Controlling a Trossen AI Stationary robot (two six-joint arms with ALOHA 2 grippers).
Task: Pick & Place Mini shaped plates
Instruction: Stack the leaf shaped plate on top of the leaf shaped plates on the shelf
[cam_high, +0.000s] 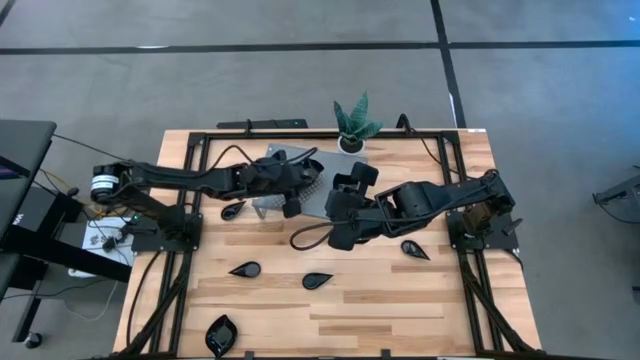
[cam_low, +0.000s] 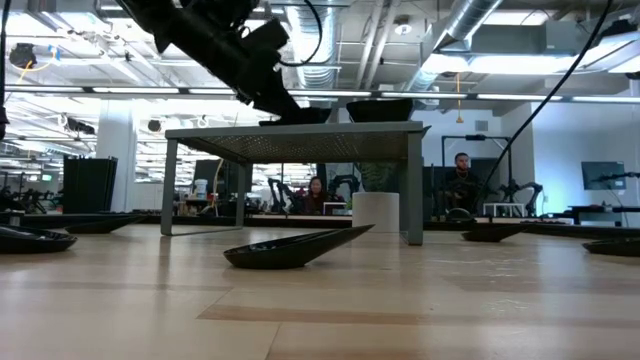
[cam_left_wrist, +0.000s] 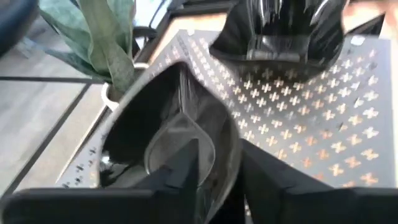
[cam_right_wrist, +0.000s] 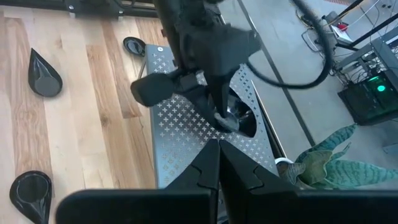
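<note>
Left wrist view: a glossy black plate (cam_left_wrist: 168, 134) lies on the perforated grey stand (cam_left_wrist: 311, 143), its rim between my left gripper's (cam_left_wrist: 217, 180) fingers (cam_left_wrist: 186, 171); I cannot tell whether they are clamped on it or letting go. A second plate (cam_left_wrist: 280, 31) sits farther along the same stand top. I judge the task well short of half done: only these two show on the stand, and the low view confirms two dark dishes at its top edge.

On the wood below the stand, as the high view lays it out, five plates remain: a small one (cam_high: 233, 210) just beside the stand, two teardrops (cam_high: 245, 269) (cam_high: 317, 281) nearer the table's front, a leaf-shaped one (cam_high: 221, 333) at the front edge, and one (cam_high: 414, 249) off by my right arm.

My right gripper (cam_right_wrist: 217, 149) is clenched and empty, hovering near the stand's side.

The potted plant (cam_high: 356, 122) stands just behind the stand, touching nothing. Obstruction, as I judge it: both arms crowd the stand, so the next placement risks contact.
</note>
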